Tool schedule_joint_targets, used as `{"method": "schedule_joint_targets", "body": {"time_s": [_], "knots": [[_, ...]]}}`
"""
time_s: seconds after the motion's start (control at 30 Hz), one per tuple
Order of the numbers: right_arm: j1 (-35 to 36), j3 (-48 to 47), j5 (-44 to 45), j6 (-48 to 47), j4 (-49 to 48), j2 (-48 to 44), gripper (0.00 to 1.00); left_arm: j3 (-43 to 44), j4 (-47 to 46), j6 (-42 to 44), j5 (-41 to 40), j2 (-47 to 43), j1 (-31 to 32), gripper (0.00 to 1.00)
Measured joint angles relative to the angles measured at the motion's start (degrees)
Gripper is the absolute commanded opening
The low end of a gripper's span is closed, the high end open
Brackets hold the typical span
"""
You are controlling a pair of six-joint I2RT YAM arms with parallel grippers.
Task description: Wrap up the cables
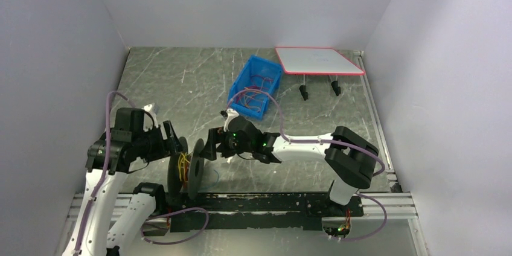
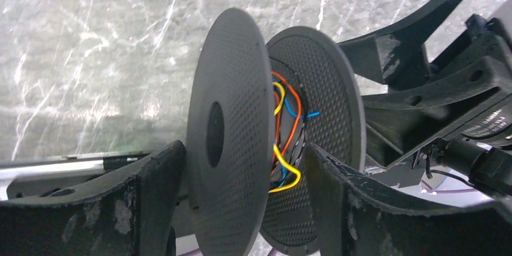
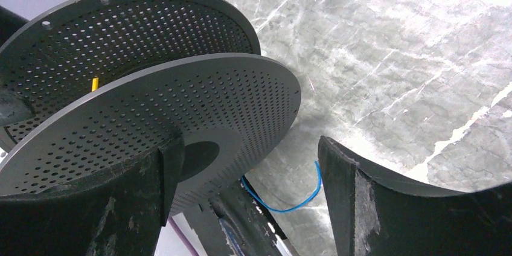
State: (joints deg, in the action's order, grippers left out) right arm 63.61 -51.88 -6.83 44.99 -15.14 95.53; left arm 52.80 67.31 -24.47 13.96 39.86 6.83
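Left tool [image 2: 241, 150] wide astride one of two spool discs [image 2: 226, 135], right tool [image 3: 249, 144] wide, cables [image 2: 297, 102] in four colours

The cables [image 2: 279, 154] are red, orange, yellow and blue, the perforated spool [image 2: 232, 105] dark grey, the table [image 2: 90, 57] white-veined grey.

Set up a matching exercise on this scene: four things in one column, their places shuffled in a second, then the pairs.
Things
1. spool
2. cables in red, orange and yellow
3. blue bin
4. white board with a red edge

Places
A. far right, raised on black legs
B. standing on edge, near left
C. looped between two perforated discs
D. far centre, loose wires inside

Pairs: 1-B, 2-C, 3-D, 4-A
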Motion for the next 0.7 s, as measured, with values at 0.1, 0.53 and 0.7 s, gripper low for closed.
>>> {"method": "schedule_joint_targets", "body": {"time_s": [0.1,0.53,0.7], "knots": [[0.0,0.0,0.0,0.0,-0.3,0.0,0.85,0.3,2.5,-0.9,-1.8,-0.8,0.0,0.66],[0.0,4.5,0.7,0.7,-2.4,-4.0,0.85,1.8,4.3,-1.2,-3.0,2.6,0.0,0.35],[0.0,7.5,2.1,0.9,-2.7,-8.0,0.85,1.9,3.1,-1.2,-3.2,3.8,0.0,0.15]]}}
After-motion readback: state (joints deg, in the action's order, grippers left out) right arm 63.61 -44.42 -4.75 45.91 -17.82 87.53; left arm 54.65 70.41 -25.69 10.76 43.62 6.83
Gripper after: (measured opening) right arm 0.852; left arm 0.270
